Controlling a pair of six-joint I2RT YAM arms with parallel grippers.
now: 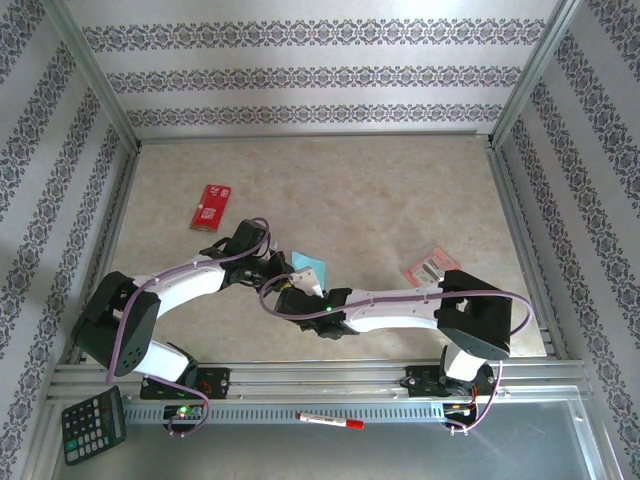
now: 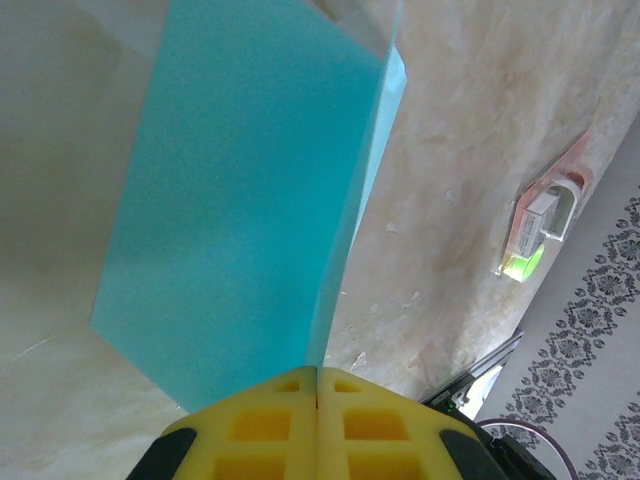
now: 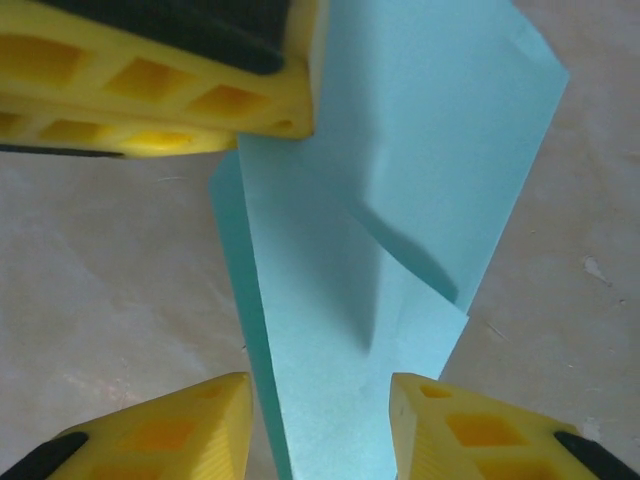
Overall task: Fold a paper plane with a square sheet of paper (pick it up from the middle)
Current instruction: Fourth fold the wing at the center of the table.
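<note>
The square sheet of paper [image 1: 310, 264], light teal-blue and folded into a narrower creased shape, is held up over the middle of the table. My left gripper [image 2: 318, 372] is shut on one edge of the paper [image 2: 250, 190], which hangs away from the pads. In the right wrist view, the left arm's yellow pads [image 3: 150, 90] pinch the paper [image 3: 400, 150] at the top left. The right gripper [image 3: 320, 420] is open, and the paper's narrow end runs between its two fingers. From above, both grippers meet at the sheet, left gripper [image 1: 283, 267] and right gripper [image 1: 298, 287].
A red rectangular packet [image 1: 211, 206] lies at the back left of the table. A small pink-and-yellow packet [image 1: 432, 266] lies to the right, also in the left wrist view [image 2: 545, 220]. A calculator [image 1: 92, 425] and a red-capped pen [image 1: 330, 421] rest on the near rail.
</note>
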